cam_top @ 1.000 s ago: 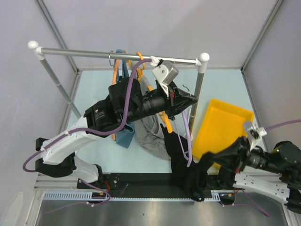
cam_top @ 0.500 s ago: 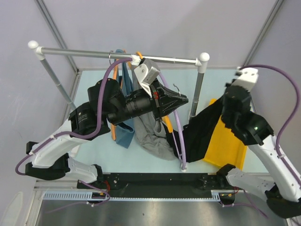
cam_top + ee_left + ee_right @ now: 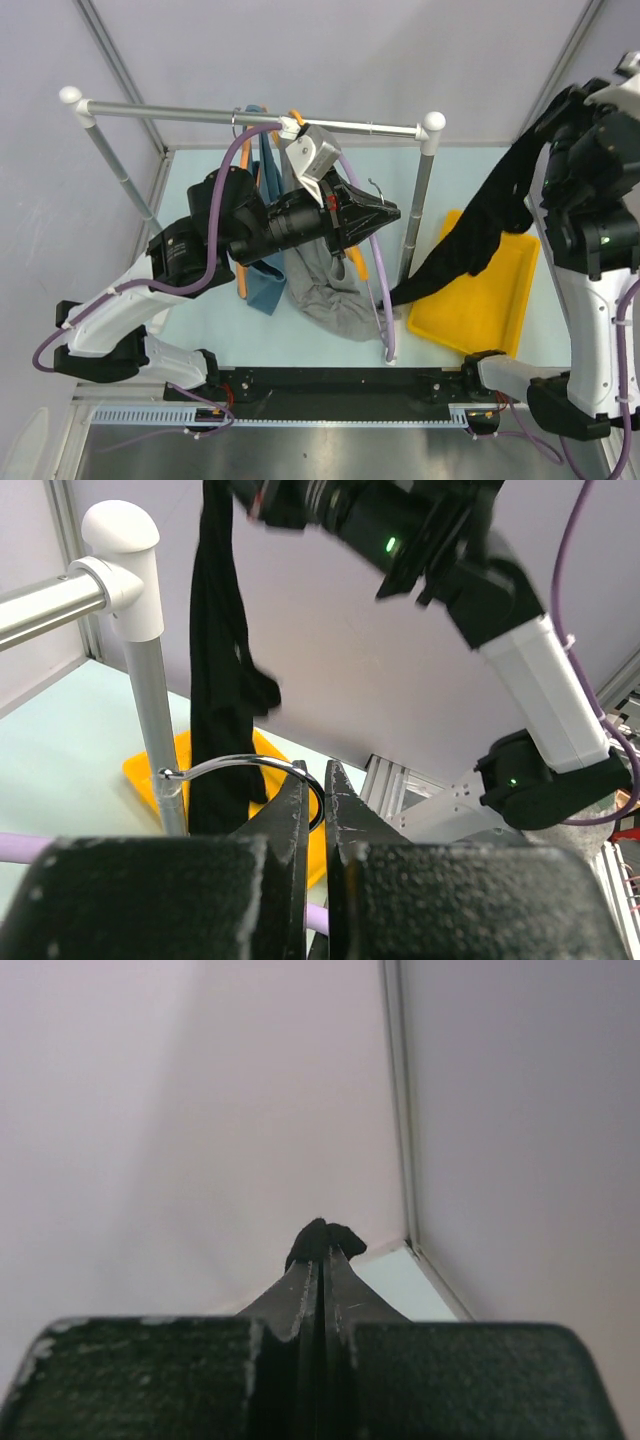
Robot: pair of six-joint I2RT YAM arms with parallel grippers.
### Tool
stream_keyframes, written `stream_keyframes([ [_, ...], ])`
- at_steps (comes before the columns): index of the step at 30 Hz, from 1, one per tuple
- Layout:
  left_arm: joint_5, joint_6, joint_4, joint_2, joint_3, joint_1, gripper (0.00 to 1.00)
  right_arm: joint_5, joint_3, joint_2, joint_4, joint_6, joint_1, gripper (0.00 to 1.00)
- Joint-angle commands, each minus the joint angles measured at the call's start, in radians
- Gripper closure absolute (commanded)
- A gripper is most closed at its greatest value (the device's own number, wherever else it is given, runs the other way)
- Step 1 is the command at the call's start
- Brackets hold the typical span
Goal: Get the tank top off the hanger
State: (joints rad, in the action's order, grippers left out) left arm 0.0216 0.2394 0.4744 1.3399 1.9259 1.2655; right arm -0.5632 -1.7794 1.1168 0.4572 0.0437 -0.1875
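Note:
My right gripper (image 3: 563,106) is raised high at the far right, shut on the top of the black tank top (image 3: 490,215). A tuft of the black cloth (image 3: 322,1232) sticks out between its closed fingertips (image 3: 322,1250). The tank top hangs in a long strip down to the left, its lower end close to the rack's post. My left gripper (image 3: 392,212) is shut on the hanger's metal hook (image 3: 250,765), pinched between the fingers (image 3: 320,780). The tank top (image 3: 215,680) hangs beyond that hook. I cannot tell whether its lower end still touches the hanger.
A yellow tray (image 3: 500,300) lies on the table under the tank top. The clothes rail (image 3: 180,112) and its right post (image 3: 418,200) stand behind. Orange hangers (image 3: 297,118), a blue garment (image 3: 265,285) and a grey garment (image 3: 320,280) hang beside my left arm.
My right arm has swung from low at the front up to the far right, drawing the tank top away and upward. My left arm shifted slightly left, then held still.

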Motion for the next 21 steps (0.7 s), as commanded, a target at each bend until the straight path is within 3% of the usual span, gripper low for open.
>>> stream_keyframes([
  [1,-0.038,0.009,-0.042,-0.004,0.021,0.003,1.0,0.092,-0.265,0.072,0.014,-0.015,0.008,1.0],
  [9,-0.034,0.005,-0.022,0.005,0.028,0.003,1.0,0.183,-0.275,0.06,0.003,0.045,0.008,1.0],
  [17,-0.034,-0.002,-0.017,-0.004,0.024,0.003,1.0,0.142,0.019,-0.095,0.008,0.127,0.01,1.0],
  [21,-0.031,-0.005,-0.014,-0.011,0.021,0.003,1.0,0.094,0.061,-0.155,0.102,0.148,0.01,1.0],
])
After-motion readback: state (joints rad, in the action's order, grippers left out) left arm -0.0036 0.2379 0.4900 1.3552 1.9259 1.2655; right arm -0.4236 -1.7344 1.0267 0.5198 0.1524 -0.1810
